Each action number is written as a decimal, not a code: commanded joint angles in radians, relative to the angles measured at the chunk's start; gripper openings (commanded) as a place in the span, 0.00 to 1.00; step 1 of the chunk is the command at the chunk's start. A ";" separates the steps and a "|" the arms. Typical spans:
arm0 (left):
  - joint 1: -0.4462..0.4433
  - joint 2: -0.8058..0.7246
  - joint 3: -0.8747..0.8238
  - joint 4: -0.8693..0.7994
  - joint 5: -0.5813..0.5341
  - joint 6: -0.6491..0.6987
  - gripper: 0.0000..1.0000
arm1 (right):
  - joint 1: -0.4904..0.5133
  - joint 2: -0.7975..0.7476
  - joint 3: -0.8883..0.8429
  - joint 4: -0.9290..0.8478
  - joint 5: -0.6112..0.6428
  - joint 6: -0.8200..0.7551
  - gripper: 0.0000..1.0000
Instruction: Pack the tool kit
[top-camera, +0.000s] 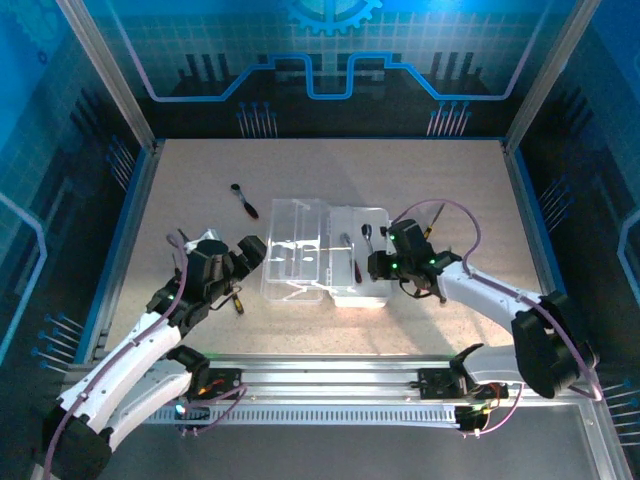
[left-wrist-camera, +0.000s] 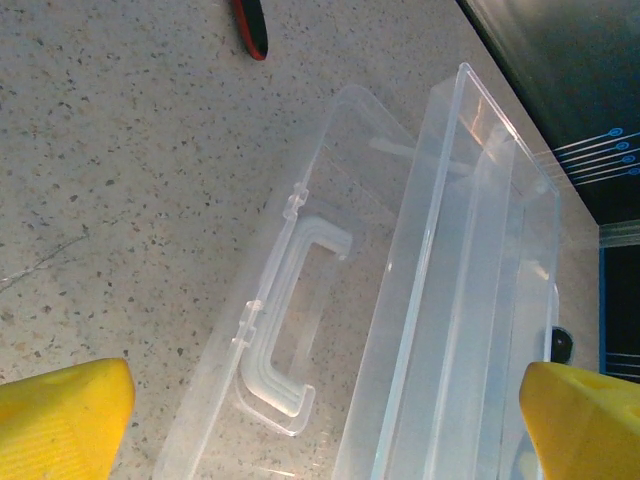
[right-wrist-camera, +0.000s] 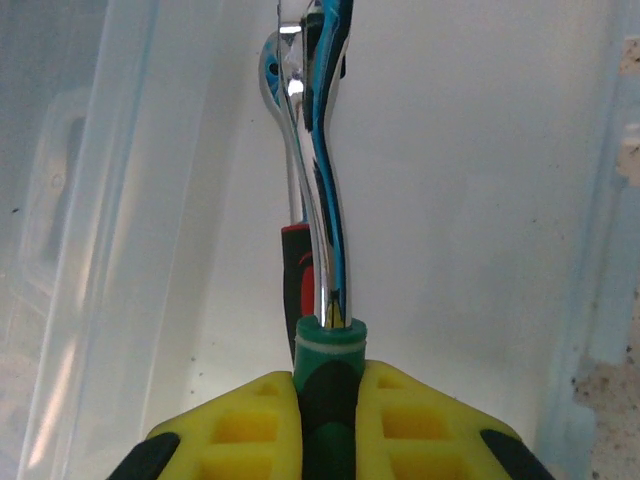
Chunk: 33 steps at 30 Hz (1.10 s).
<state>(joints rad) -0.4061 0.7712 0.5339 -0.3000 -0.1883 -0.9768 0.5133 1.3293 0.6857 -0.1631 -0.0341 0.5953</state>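
Top external view: the open clear case (top-camera: 300, 228) lies mid-table, its lid half to the left and its tray half to the right. On the table (top-camera: 200, 170) a black-and-red ratchet wrench lies beyond the lid, apart from it. A yellow-handled screwdriver (top-camera: 237, 301) lies just beside the left arm, and another small tool (top-camera: 436, 218) lies behind the right arm, its handle yellow. The left gripper (top-camera: 250, 250) sits close by the lid's left edge, fingers spread wide with nothing between them; the lid's moulded handle (left-wrist-camera: 290, 330) lies ahead of them. The right gripper (top-camera: 378, 265) hangs over the tray, fingers pinching a green-handled tool (right-wrist-camera: 325, 230) by its handle. Its chrome shaft points ahead above a red-handled tool (right-wrist-camera: 298, 270) lying in the tray. Bare table surrounds the case.
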 joint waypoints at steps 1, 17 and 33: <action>0.015 -0.009 -0.006 0.013 0.021 -0.019 0.99 | -0.023 0.060 0.060 0.065 -0.011 0.008 0.08; 0.058 -0.024 -0.008 -0.031 0.050 -0.018 0.99 | -0.024 0.237 0.132 0.067 -0.029 0.043 0.09; 0.095 -0.038 0.003 -0.069 0.085 -0.010 0.99 | -0.025 0.214 0.130 0.052 -0.045 0.057 0.24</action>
<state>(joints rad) -0.3222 0.7475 0.5339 -0.3344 -0.1257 -0.9958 0.5026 1.5612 0.7876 -0.1295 -0.0608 0.6434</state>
